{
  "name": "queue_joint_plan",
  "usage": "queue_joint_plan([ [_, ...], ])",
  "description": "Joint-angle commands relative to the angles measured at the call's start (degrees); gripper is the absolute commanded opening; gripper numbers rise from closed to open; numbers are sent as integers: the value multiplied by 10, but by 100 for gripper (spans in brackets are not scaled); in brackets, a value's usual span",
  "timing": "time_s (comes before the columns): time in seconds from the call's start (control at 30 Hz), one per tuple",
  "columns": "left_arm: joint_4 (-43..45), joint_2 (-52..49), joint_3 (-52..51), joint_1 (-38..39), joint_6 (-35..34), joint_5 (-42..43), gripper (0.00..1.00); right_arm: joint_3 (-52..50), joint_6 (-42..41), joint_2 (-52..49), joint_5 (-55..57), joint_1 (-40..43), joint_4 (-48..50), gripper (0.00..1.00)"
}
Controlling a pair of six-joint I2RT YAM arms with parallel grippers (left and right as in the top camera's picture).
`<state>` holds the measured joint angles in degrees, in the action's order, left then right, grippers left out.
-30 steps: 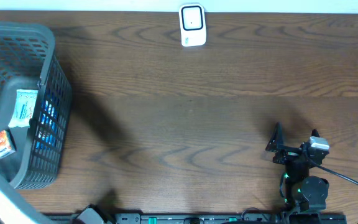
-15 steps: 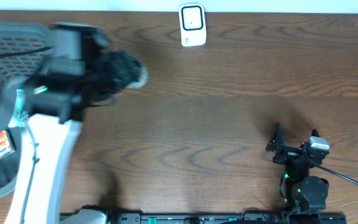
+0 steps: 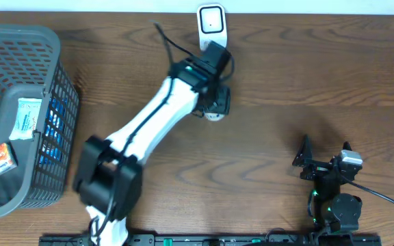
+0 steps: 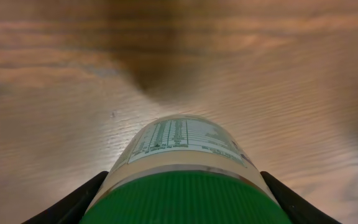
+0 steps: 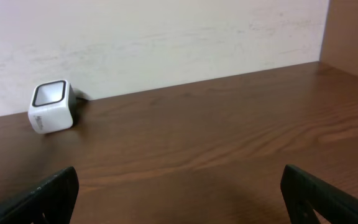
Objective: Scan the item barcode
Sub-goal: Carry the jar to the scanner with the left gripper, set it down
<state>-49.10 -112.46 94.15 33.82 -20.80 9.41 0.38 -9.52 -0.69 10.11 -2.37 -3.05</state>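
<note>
Overhead view: the left arm reaches across the brown bench (image 3: 286, 68) toward its far edge, and the left tool (image 3: 214, 104) is clamped on a bottle (image 3: 215, 115) near the white scanner (image 3: 211, 27), which stands at the back by the wall. The bottle is not touching the scanner; whether it hangs above the bench or rests on it cannot be told.

Left wrist view: the bottle fills the lower middle, its ribbed green cap (image 4: 188, 199) nearest the lens and a black finger (image 4: 73, 202) pressed against each side. A printed label (image 4: 179, 137) with fine text faces up; no barcode can be made out.

At the left end sits a grey basket (image 3: 57, 123) holding an orange box (image 3: 2, 158) and a white packet (image 3: 26, 117). The right tool (image 3: 325, 145) sits well apart at the near right, fingers spread wide and grasping nothing; its camera looks across bare wood to the scanner.
</note>
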Motion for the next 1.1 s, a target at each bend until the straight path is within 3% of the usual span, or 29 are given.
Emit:
queue_joint_plan([
  [0.0,4,-30,-1,-4,38,-14,62,-1,8,3,5,7,-2,99],
  [0.23,28,-93,-1,-2,57,-10,63,-1,8,3,5,7,-2,99],
  [0.6,94,-115,-1,35,58,-11,63,-1,8,3,5,7,-2,99],
  [0.73,96,-117,-1,45,58,-36,71,-1,8,3,5,7,-2,99],
  [0.83,94,-116,0,47,62,-41,90,-1,8,3,5,7,-2,99],
  [0.9,86,-111,5,47,65,-41,93,-1,8,3,5,7,-2,99],
  [0.93,73,-106,13,47,72,-41,100,-1,8,3,5,7,-2,99],
  [1.07,15,-80,66,47,110,-41,98,-1,8,3,5,7,-2,99],
])
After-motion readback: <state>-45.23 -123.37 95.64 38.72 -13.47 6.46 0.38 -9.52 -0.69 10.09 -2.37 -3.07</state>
